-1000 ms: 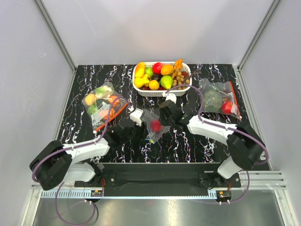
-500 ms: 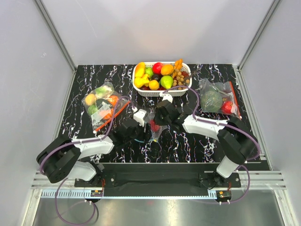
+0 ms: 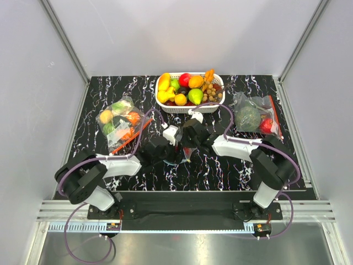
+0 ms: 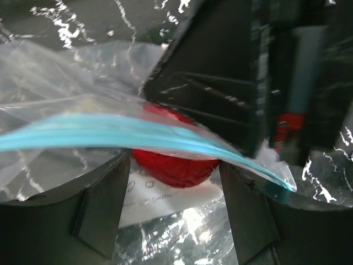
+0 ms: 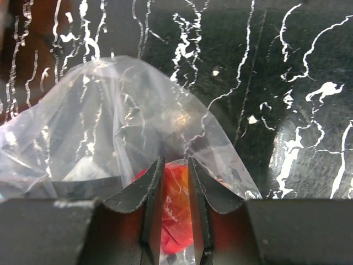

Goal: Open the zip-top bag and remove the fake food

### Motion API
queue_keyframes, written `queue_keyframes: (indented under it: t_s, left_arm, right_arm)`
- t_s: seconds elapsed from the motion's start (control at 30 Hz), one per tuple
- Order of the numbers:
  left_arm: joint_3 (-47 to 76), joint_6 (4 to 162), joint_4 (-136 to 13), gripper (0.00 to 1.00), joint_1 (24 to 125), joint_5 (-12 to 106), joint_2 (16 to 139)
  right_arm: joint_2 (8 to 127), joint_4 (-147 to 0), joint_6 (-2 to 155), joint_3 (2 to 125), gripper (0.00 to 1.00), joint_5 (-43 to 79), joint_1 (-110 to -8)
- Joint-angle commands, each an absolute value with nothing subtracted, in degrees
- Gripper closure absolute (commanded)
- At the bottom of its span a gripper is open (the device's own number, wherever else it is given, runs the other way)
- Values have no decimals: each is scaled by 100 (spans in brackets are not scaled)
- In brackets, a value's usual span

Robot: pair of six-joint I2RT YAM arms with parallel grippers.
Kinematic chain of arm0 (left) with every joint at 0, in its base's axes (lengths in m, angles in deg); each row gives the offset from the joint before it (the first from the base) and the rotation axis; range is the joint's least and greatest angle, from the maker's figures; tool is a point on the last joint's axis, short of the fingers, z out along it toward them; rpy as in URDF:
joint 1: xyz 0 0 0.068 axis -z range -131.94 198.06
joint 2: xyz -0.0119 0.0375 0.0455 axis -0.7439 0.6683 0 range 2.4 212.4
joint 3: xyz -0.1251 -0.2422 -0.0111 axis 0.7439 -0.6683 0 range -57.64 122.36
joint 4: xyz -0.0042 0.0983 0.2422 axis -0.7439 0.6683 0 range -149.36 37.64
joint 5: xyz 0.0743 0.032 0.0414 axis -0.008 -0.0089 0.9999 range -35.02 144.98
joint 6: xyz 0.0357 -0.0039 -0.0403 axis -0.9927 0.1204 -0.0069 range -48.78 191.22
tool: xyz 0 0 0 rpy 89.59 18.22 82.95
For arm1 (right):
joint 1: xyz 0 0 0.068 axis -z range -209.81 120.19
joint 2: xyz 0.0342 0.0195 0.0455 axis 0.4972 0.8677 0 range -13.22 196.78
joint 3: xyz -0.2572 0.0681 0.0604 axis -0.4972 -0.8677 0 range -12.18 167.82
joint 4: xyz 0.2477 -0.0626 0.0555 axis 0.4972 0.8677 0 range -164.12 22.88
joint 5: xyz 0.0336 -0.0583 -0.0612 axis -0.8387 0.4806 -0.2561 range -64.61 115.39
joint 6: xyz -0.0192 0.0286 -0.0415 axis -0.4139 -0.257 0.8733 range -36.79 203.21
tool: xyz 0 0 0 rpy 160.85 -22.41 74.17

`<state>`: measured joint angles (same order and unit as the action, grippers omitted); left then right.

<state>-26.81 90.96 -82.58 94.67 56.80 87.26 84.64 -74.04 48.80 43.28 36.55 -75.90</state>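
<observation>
The zip-top bag (image 4: 66,165) is clear crinkly plastic with a teal-blue zip strip (image 4: 110,132) across its mouth. In the top view it lies mid-table (image 3: 185,154), mostly hidden between the two grippers. A glossy red fruit (image 4: 182,172), the fake food, sits inside it. My left gripper (image 4: 174,163) is open at the bag's mouth, its fingertips either side of the red fruit. My right gripper (image 5: 175,161) is shut on the bag's far end, pinching plastic with the red fruit (image 5: 176,215) showing between its fingers. In the top view the left gripper (image 3: 170,138) and the right gripper (image 3: 191,137) nearly meet.
A white basket (image 3: 220,102) of mixed fruit stands at the back centre. Two clear bags with orange-red zips lie on the black marbled table: one at the left (image 3: 118,122), one at the right (image 3: 255,117).
My left gripper has moved right, up to the bag's mouth, and opened wider. The right gripper shifted slightly left with the bag, which is now mostly covered by both grippers.
</observation>
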Motion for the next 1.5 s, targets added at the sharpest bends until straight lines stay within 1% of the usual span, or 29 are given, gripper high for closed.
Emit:
queue_keyframes:
  t_s: [0.0, 0.23, 0.37, 0.43, 0.47, 0.53, 0.63, 0.7, 0.73, 0.83, 0.87, 1.07, 1.17, 1.3, 1.47]
  left_arm:
    - [-2424, 9047, -8757, 29, 9447, 5849, 8862]
    - [-2266, 8941, -8757, 29, 9447, 5999, 9178]
    - [-2152, 8941, -8766, 29, 9447, 5929, 9433]
    - [-2134, 8958, -8775, 36, 9447, 5919, 9565]
    - [-2143, 8976, -8775, 42, 9456, 5919, 9592]
    - [-2186, 8976, -8766, 62, 9456, 5885, 9610]
    - [-2222, 8932, -8722, 83, 9447, 5744, 9574]
    - [-2222, 8888, -8652, 88, 9456, 5647, 9548]
    - [-2213, 8880, -8608, 90, 9456, 5638, 9531]
    - [-2231, 8906, -8372, 91, 9464, 5647, 9434]
    - [-2213, 8914, -8310, 91, 9456, 5673, 9408]
    - [-2046, 8950, -7809, 92, 9456, 5647, 9249]
    - [-1994, 8958, -7668, 92, 9456, 5586, 9162]
    - [-1941, 8985, -7562, 92, 9456, 5533, 9100]
    - [-1897, 9063, -7474, 92, 9456, 5524, 9021]
  right_arm:
    - [8758, -6568, 4928, 4178, 71, 3735, -7622]
    - [8645, -6639, 4867, 4108, 71, 3559, -7613]
    - [8601, -6595, 4867, 4117, 68, 3339, -7613]
    - [8557, -6577, 4850, 4091, 67, 3295, -7613]
    - [8496, -6533, 4858, 4082, 67, 3286, -7622]
    - [8434, -6463, 4876, 4064, 65, 3374, -7613]
    - [8250, -6270, 4946, 4046, 59, 3637, -7613]
    - [8074, -6121, 4972, 4038, 57, 3821, -7604]
    - [7986, -6050, 4990, 4029, 54, 3918, -7604]
    - [7460, -5865, 5112, 3906, 50, 4209, -7604]
    - [7058, -5874, 5174, 3836, 48, 4200, -7613]
    - [5659, -5593, 5623, 3388, 43, 3999, -7604]
    - [5061, -5548, 5746, 3116, 41, 3684, -7604]
    - [4664, -5847, 5746, 2799, 39, 3050, -7613]
    - [4899, -6374, 5763, 2719, 39, 2557, -7692]
